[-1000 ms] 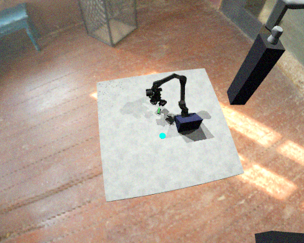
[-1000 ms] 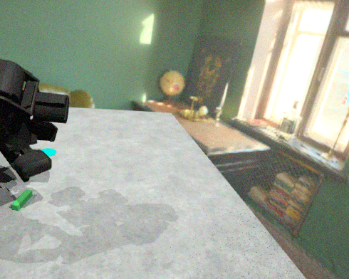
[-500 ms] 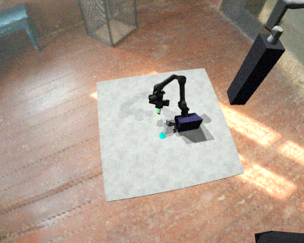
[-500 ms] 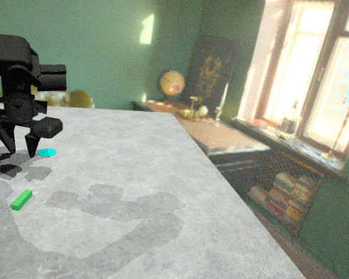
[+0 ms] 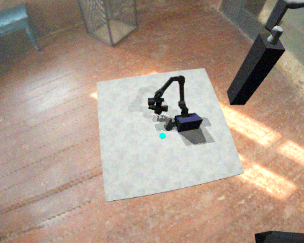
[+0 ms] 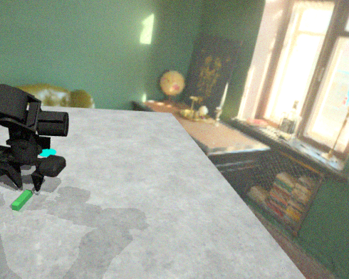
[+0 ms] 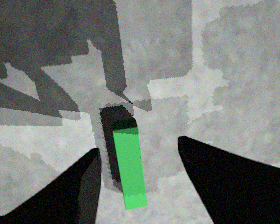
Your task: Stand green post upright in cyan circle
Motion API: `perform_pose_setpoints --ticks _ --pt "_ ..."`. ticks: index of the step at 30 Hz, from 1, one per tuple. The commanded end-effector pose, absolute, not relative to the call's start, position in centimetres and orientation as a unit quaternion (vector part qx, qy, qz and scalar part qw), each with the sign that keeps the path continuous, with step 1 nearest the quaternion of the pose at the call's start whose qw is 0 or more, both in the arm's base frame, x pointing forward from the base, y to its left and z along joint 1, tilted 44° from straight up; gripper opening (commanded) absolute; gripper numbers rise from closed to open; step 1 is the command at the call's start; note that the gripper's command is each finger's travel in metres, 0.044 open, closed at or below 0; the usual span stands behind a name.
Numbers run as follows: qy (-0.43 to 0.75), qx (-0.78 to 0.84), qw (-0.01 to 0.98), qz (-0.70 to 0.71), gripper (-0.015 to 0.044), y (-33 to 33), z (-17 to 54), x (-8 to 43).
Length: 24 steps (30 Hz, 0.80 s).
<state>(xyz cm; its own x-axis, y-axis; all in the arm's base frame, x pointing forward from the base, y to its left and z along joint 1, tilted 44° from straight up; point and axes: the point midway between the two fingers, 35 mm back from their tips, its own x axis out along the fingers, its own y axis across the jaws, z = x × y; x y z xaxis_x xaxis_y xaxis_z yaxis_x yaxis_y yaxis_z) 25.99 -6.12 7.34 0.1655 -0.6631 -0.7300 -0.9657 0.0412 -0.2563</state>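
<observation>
1 green post (image 6: pixel 21 200) (image 7: pixel 130 169), lying flat on the 1 grey-white table top (image 5: pixel 133 167) (image 6: pixel 138 171); not inside the 1 cyan circle (image 5: pixel 162 136) (image 6: pixel 48 152). 1 gripper (image 5: pixel 158 113) (image 6: pixel 29 188) (image 7: pixel 139 149) above it, 2 fingers spread, nothing pinched, post between them in wrist view. 1 arm (image 5: pixel 182 90) (image 6: pixel 10 103), base (image 5: pixel 188 122) near the circle.

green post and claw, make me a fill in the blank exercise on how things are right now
1. The post is coloured ____.
2. In the wrist view, the claw has its two black fingers standing ____, not shut.
3. The flat round mark on the table top is coloured ____.

Missing words: green; apart; cyan
</observation>
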Motion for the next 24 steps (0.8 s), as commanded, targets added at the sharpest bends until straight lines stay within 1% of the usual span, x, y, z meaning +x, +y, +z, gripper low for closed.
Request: perform_pose_setpoints --ticks 1,4,12,24 --pt "0.618 -0.665 0.368 0.202 0.0233 -7.6 5.8 25.6" --pt "0.618 -0.665 0.368 0.202 0.0233 -7.6 5.8 25.6" --pt "0.618 -0.665 0.368 0.202 0.0022 -7.6 5.8 25.6" --pt "0.617 -0.663 0.370 0.206 0.0022 -5.8 7.3 25.7"
